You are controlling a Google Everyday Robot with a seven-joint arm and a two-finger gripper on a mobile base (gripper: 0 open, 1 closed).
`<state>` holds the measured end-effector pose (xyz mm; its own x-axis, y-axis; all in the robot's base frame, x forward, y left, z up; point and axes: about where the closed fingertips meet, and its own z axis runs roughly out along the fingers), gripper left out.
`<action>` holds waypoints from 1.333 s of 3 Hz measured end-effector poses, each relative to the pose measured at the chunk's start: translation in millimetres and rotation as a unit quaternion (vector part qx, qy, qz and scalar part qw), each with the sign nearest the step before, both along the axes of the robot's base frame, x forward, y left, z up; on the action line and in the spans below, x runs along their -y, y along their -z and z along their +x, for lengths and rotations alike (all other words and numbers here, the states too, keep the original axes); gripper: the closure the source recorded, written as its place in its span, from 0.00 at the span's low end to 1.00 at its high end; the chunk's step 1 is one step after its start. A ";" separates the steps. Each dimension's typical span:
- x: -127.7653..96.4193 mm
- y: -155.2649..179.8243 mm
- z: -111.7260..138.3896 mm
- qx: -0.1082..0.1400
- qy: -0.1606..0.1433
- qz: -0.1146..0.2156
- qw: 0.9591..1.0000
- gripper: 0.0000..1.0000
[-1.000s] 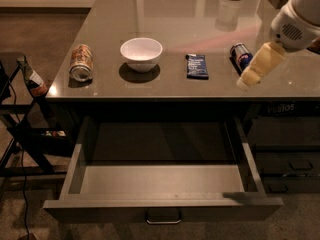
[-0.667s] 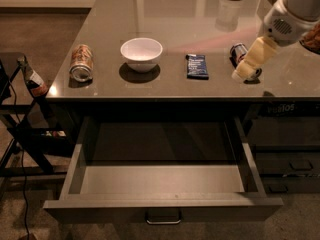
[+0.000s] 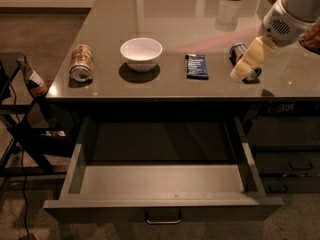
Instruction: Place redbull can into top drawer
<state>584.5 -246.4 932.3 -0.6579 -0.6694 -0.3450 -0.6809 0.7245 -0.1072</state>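
Presumably, step: grasping, before any carry.
bench (image 3: pixel 175 14): glossy top where round things may roll, so close squarely across the body, then lift straight up.
top drawer (image 3: pixel 100 206): pulled open under the bench's front edge, ready to receive.
arm (image 3: pixel 287 19): enters over the bench's right rear, slanting down toward its front-right.
tool (image 3: pixel 241 72): low at the redbull can (image 3: pixel 237 51); whether it grips, I cannot tell.
redbull can: bench's front-right, seemingly on its side, partly hidden.
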 end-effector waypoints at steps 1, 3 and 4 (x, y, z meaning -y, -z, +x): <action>3.3 12.0 24.5 -0.007 0.028 0.008 1.000 0.00; 3.3 22.7 66.7 -0.013 0.063 0.003 0.998 0.00; 4.7 33.2 82.7 -0.020 0.075 -0.003 0.997 0.00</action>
